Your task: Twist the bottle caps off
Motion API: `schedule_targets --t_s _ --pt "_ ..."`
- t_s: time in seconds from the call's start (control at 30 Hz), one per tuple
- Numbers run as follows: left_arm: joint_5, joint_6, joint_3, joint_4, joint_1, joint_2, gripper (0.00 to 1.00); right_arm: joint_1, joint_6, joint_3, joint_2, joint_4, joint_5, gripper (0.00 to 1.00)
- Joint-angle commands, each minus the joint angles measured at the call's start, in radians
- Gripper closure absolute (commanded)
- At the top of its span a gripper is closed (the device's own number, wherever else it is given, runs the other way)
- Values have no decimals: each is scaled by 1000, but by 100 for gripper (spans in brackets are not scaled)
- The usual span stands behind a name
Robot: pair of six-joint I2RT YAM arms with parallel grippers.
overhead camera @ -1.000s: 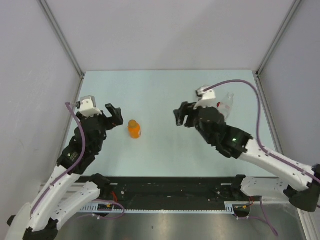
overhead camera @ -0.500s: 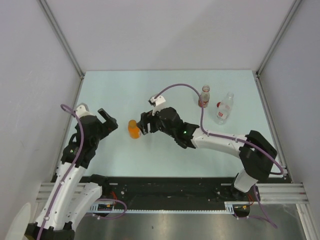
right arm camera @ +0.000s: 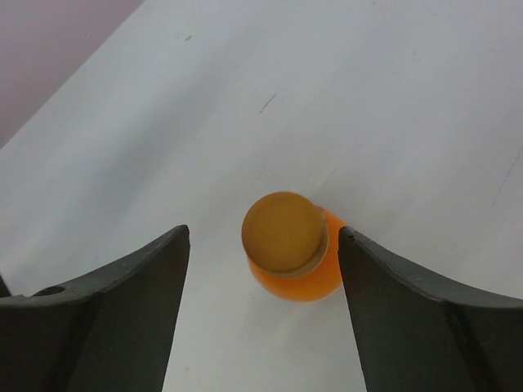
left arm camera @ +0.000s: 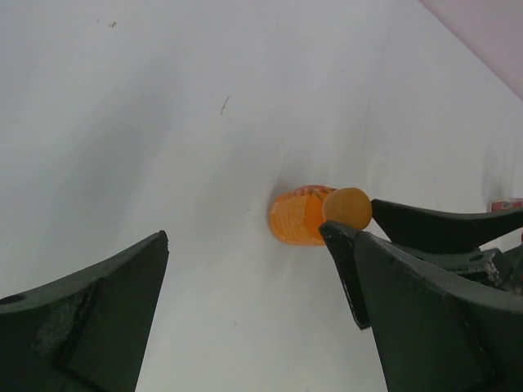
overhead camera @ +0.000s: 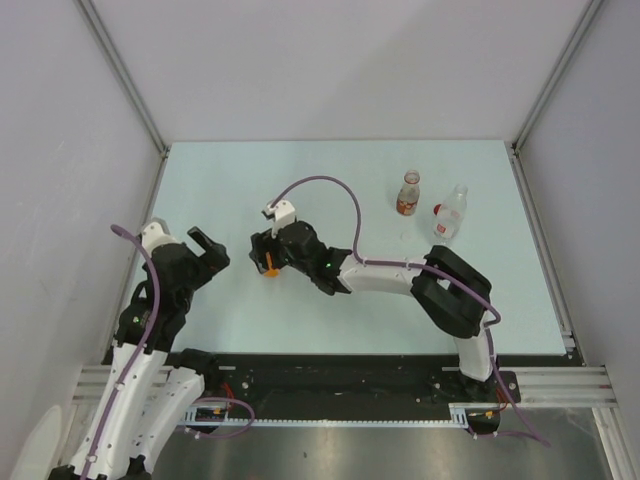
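The orange-filled bottle (right arm camera: pixel 315 279) stands upright at the table's left-middle, its orange cap (right arm camera: pixel 283 231) on. In the top view only a sliver of the bottle (overhead camera: pixel 268 267) shows under my right gripper (overhead camera: pixel 266 254). My right gripper (right arm camera: pixel 263 233) is open, hovering over the cap with one finger on each side and not touching it. My left gripper (overhead camera: pixel 211 250) is open and empty, a little to the left of the bottle (left arm camera: pixel 298 216). In the left wrist view, my left gripper (left arm camera: pixel 245 237) faces the bottle and its cap (left arm camera: pixel 347 207).
Two more bottles stand at the far right: one with a reddish label band (overhead camera: pixel 407 194) and a clear one (overhead camera: pixel 450 214) with a red patch. The right arm (overhead camera: pixel 400 275) stretches across the table's middle. The walls of the enclosure surround the table (overhead camera: pixel 330 180).
My right arm has swung left from near the far-right bottles to over the orange bottle, jaws open. My left gripper has drawn back a little to the left.
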Motion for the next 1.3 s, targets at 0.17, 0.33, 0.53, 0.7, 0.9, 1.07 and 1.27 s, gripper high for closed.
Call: schedule_targets --t_s 0.17,0.33,0.53,0.7,0.9,1.07,1.27 --pt "18 1 -18 12 10 -7 0 12 -43 151 105 -11 128 26" --pt "5 9 -21 9 10 -16 0 7 -35 182 134 -62 154 40" --pt "5 15 -20 21 10 -16 0 -1 -32 179 107 -133 185 70" --pt "97 73 -15 87 10 5 0 -7 -29 129 -26 -218 248 84" --pt "411 103 -9 254 8 50 0 -37 10 83 -305 -389 304 94" --pt "821 65 -21 562 8 107 0 -123 111 38 -538 -466 239 100" --pt "1099 59 -69 983 -33 131 0 -284 263 -56 -735 -421 -82 100"
